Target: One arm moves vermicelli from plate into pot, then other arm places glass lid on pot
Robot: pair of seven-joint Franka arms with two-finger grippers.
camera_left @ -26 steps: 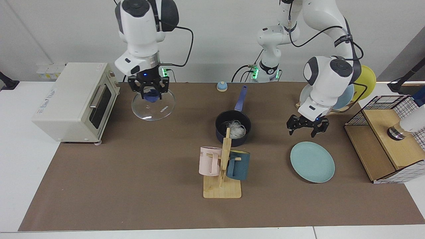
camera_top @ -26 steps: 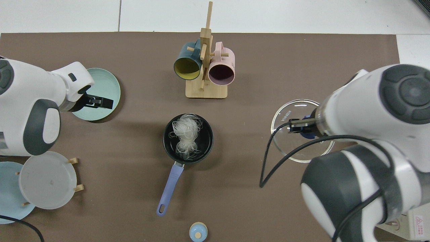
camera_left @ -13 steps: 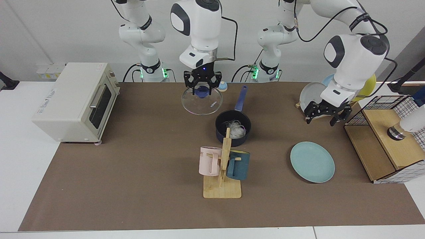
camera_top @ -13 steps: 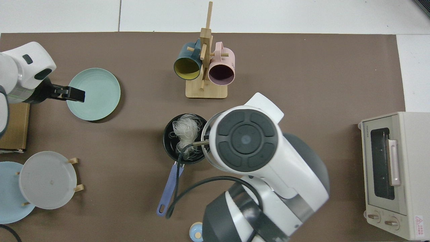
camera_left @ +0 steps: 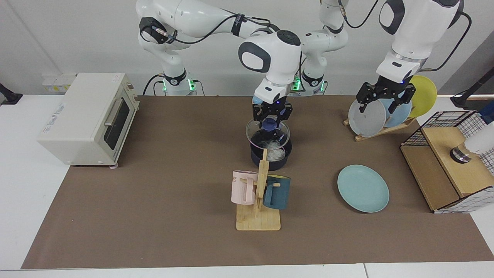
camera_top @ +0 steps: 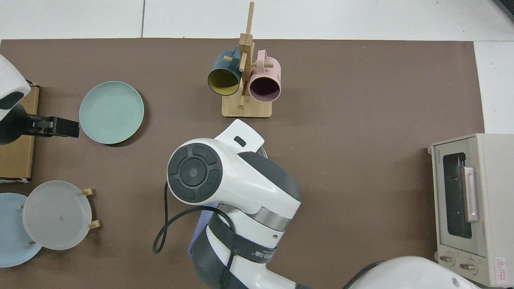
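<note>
pot half hidden, glass lid above

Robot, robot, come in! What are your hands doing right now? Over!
Right gripper shut on glass lid knob, over pot. Vermicelli inside pot. Left gripper open, raised near dish rack, waiting. Plate bare. Nothing blocking.

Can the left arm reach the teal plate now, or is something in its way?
Probably yes. The left gripper hangs open near the dish rack, and the teal plate lies bare on the mat with nothing between them. The right gripper is busy over the pot.
</note>
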